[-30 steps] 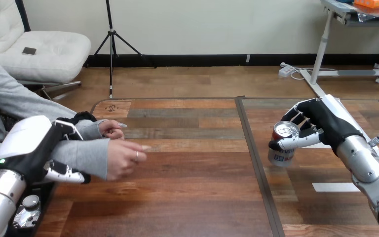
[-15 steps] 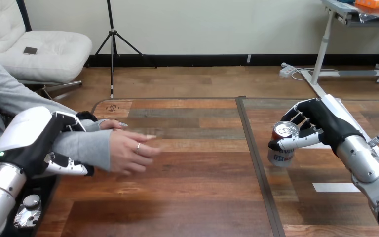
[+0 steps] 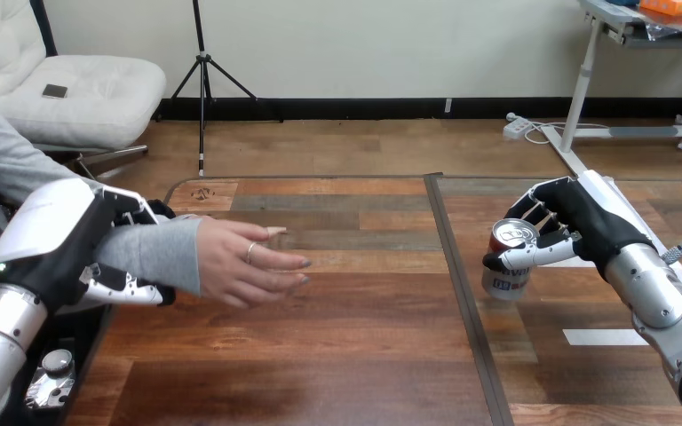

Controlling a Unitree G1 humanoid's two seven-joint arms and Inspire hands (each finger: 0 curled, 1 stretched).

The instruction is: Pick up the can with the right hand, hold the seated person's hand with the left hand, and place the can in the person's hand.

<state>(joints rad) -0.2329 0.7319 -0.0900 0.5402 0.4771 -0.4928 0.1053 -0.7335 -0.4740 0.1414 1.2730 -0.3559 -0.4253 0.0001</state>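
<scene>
The right hand (image 3: 586,226) is clamped round the can (image 3: 508,266), ready for handover. Well left of the can, the left hand (image 3: 62,248) seems wrapped round the person's forearm (image 3: 155,253), steadying the person's hand (image 3: 249,262) over the surface (image 3: 355,355) as a target.

Head camera looks forward and down across the table (image 3: 320,355), seemingly close.
</scene>
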